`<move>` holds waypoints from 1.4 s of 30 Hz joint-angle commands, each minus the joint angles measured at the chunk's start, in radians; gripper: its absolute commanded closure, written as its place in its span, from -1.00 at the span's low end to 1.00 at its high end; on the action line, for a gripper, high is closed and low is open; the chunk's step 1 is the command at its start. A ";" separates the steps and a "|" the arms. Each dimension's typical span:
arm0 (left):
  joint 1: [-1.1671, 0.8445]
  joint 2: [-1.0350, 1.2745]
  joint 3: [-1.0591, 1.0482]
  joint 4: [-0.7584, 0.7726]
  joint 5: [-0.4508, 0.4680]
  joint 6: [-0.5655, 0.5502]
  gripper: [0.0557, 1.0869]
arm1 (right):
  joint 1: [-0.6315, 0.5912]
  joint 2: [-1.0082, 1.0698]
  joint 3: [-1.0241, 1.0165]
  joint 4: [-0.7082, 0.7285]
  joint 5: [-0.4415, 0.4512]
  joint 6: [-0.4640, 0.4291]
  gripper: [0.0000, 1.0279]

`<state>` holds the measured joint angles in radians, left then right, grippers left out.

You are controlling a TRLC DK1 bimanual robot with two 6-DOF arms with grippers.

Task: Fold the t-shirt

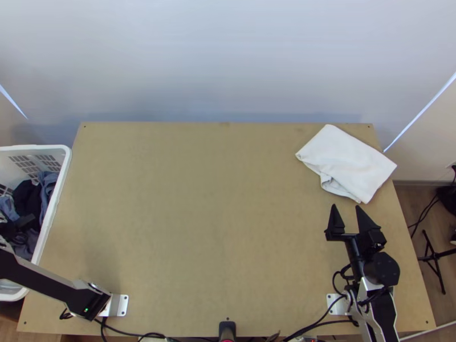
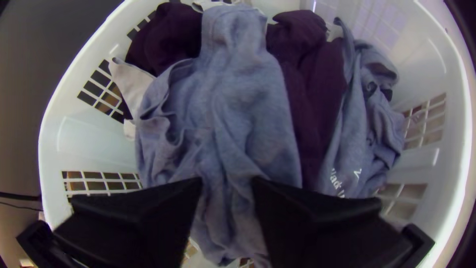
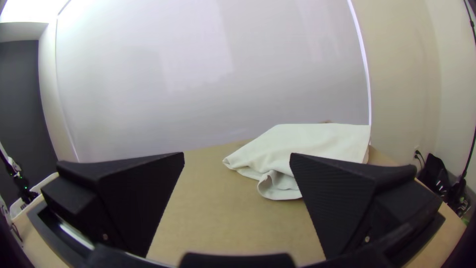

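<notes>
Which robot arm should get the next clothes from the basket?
Probably the left. The left gripper is open over blue-grey cloth in the white basket; the right gripper is at the table's other side.

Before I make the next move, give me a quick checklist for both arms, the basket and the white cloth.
1. Left end effector over the laundry basket: ok.
2. Left fingers open and empty: ok.
3. Right end effector open, short of the white cloth: ok.
4. White cloth wholly on the table: not ok, one corner reaches past the right edge.
5. Garment spread out, ready to fold: not ok, the blue-grey one lies rumpled in the basket.
6. Blue-grey garment is a t-shirt: cannot tell.
</notes>
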<state>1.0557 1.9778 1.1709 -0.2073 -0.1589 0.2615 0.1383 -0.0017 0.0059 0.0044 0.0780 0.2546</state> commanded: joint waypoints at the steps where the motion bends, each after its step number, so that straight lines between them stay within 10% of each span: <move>1: -0.002 0.035 0.010 0.057 0.013 0.010 0.93 | 0.000 0.000 0.000 0.000 0.000 0.000 -0.92; 20: -0.387 -0.510 0.668 -0.624 0.150 -0.320 0.93 | 0.000 0.000 0.000 0.000 0.000 0.000 -0.92; 30: -1.025 -0.553 0.720 -0.639 -0.162 -0.415 0.93 | 0.000 0.000 0.000 0.000 0.000 0.000 -0.92; 42: -1.559 -0.524 0.438 -0.535 -0.203 -0.444 0.93 | 0.000 0.000 0.000 0.000 0.000 0.000 -0.92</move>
<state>-0.2268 1.4330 1.7515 -0.8116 -0.3378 -0.1570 0.1379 -0.0017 0.0059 0.0044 0.0780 0.2546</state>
